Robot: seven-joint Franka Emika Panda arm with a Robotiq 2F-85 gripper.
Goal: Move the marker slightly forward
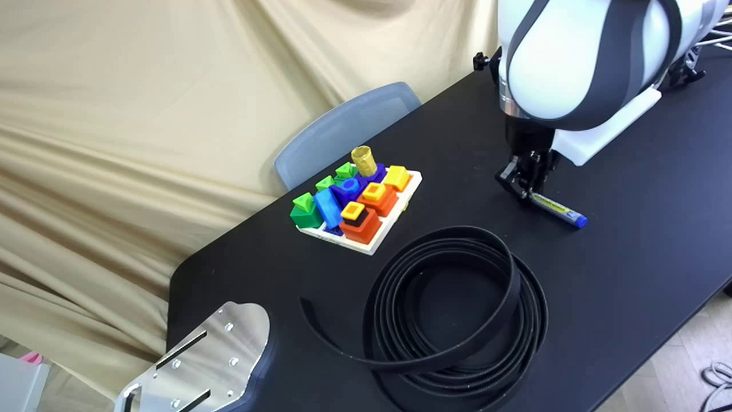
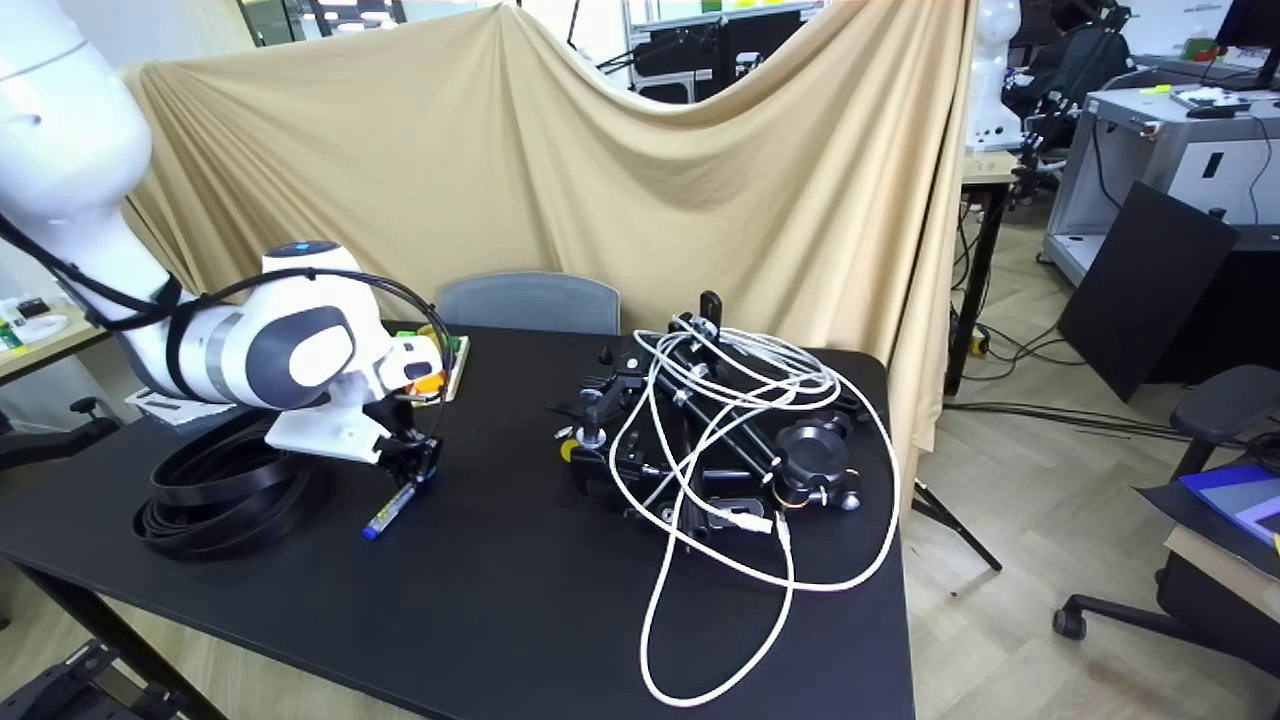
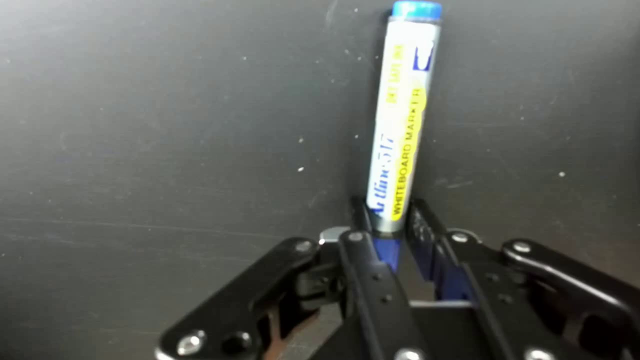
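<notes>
The marker extends from the lower centre to the top of the wrist view, right of middle, on or just over the table; contact along its full length cannot be confirmed. In an exterior view it appears right of centre, above and right of the strap coil and well apart from the toy block set. The gripper: jaws drawn in and, on the evidence, pinching the marker near its lower end in the wrist view, one finger to each side.

Step in hand, as judged: the short forward shift, grip secured. Recommended: check that both sides bear evenly, since an end hold leaves the long free part liable to swivel. Move slowly, straight and level, keeping the marker's angle. "Forward" is not marked; agree the direction first. Lay the full length down before parting the jaws.
</notes>
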